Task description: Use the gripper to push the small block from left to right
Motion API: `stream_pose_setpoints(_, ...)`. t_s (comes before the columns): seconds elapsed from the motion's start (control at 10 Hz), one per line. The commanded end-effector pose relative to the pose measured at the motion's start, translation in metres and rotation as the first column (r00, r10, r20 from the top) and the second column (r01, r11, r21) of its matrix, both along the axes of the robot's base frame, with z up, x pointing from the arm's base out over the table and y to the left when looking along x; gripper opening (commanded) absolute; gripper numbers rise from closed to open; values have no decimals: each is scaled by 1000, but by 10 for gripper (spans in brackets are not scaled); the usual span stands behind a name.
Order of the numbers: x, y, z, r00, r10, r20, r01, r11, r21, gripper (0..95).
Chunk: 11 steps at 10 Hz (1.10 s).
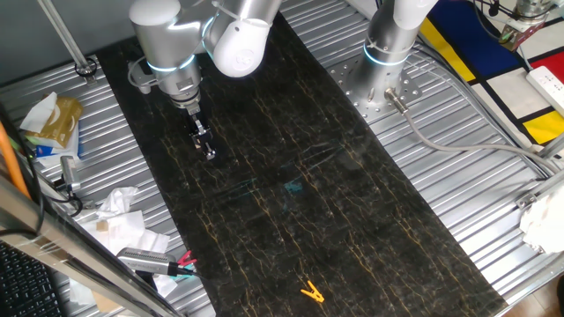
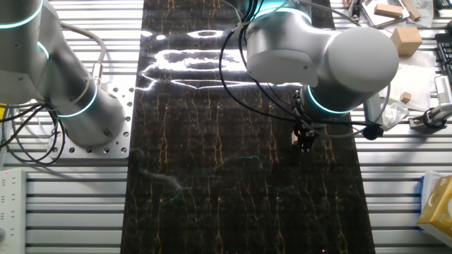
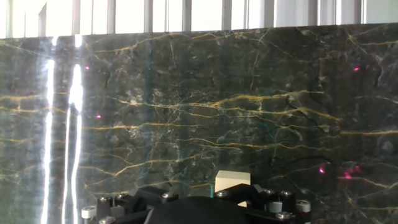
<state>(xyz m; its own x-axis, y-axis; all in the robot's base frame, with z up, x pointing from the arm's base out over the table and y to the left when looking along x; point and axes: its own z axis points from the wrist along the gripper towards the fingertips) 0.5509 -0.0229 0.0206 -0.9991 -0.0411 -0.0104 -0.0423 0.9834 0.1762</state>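
The small block point(image 3: 232, 180) is a pale tan cube lying on the dark marbled mat point(image 1: 352, 229). In the hand view it sits low in the frame, right against the black gripper body. The other fixed view shows the block point(image 2: 295, 139) as a tan speck touching the left side of the gripper point(image 2: 305, 143). From the first fixed view, the gripper point(image 1: 209, 154) points down at the mat near its far left end, and its narrow fingers are open. The block is hidden there.
A yellow-orange clip point(image 1: 310, 291) lies at the near end of the mat. A second arm's base point(image 1: 388, 53) stands on the metal table at the back right. Tissues and red-handled pliers point(image 1: 181, 262) clutter the left side. Wooden blocks point(image 2: 404, 39) lie off the mat.
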Motion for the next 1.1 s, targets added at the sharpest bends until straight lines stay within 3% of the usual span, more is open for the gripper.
stream_pose_setpoints(0.1, 1, 2, -1, 1000, -6, -1, 6, 1000, -3, 950)
stream_pose_setpoints(1.1, 2, 10, -4, 1000, -27, -7, 27, 1000, 3, 950)
